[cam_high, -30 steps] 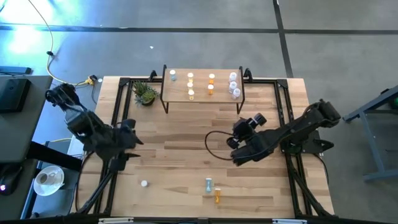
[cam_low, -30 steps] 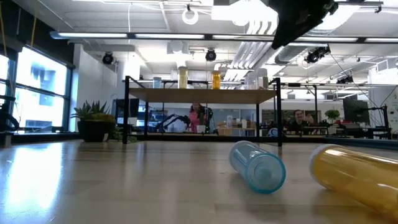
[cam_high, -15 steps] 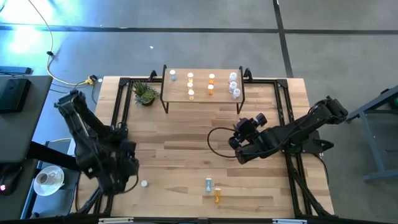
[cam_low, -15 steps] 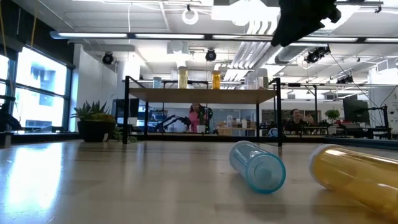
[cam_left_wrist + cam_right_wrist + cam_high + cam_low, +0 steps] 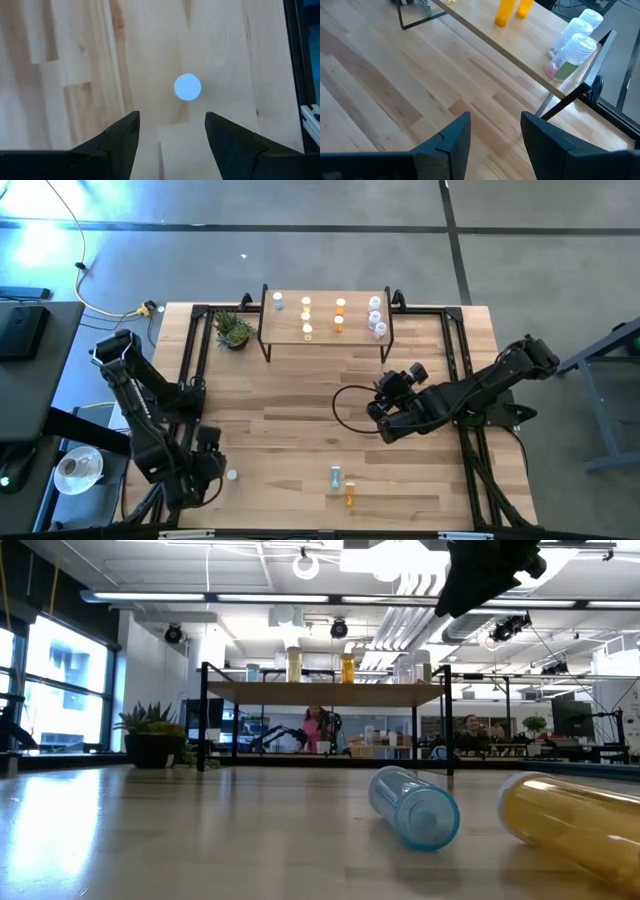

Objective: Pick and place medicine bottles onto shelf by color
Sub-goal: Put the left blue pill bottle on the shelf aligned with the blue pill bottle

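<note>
Bare planks surround the upright white bottle [image 5: 232, 475] at lower left; left gripper [image 5: 171, 131] hangs above, fingers apart. Right gripper [image 5: 495, 131], fingers apart, faces the shelf [image 5: 325, 330].

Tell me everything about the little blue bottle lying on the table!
The blue bottle is a small see-through cylinder, plastic by the look of it, tinted pale blue. It lies on its side on the wooden table, and in the low view one round end faces the camera. From above it sits near the table's front edge, with an orange bottle lying close beside it; whether the two touch cannot be told. No gripper is touching it.
</note>
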Available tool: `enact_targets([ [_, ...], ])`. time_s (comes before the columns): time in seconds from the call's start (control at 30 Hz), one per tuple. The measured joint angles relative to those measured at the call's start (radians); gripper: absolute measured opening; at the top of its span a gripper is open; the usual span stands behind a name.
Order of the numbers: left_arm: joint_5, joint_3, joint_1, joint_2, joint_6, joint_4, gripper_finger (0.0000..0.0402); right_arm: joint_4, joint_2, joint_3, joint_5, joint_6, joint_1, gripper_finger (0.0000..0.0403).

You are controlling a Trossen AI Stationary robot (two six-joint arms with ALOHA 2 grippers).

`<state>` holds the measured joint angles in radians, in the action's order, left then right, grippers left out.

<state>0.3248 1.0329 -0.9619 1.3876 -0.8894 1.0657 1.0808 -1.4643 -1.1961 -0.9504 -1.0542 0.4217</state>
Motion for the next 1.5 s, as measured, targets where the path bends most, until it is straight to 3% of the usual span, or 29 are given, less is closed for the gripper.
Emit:
enact_targets([
  [0.33,-0.011,-0.117,0.020,0.000,-0.016,-0.199,0.0216,-0.004,0.000,0.000,0.000,0.000,0.000,0.0165],
  [0.6,-0.011,-0.122,0.033,0.000,-0.004,-0.261,0.0216,-0.006,0.000,0.000,0.000,0.000,0.000,0.0165],
  [0.97,-0.011,-0.121,0.049,0.043,0.006,-0.277,0.0216,-0.007,0.000,0.000,0.005,0.000,0.000,0.0165],
  [1.5,-0.119,-0.121,0.121,0.170,0.045,-0.310,0.0216,-0.009,-0.001,0.000,0.011,0.000,0.000,0.0165],
])
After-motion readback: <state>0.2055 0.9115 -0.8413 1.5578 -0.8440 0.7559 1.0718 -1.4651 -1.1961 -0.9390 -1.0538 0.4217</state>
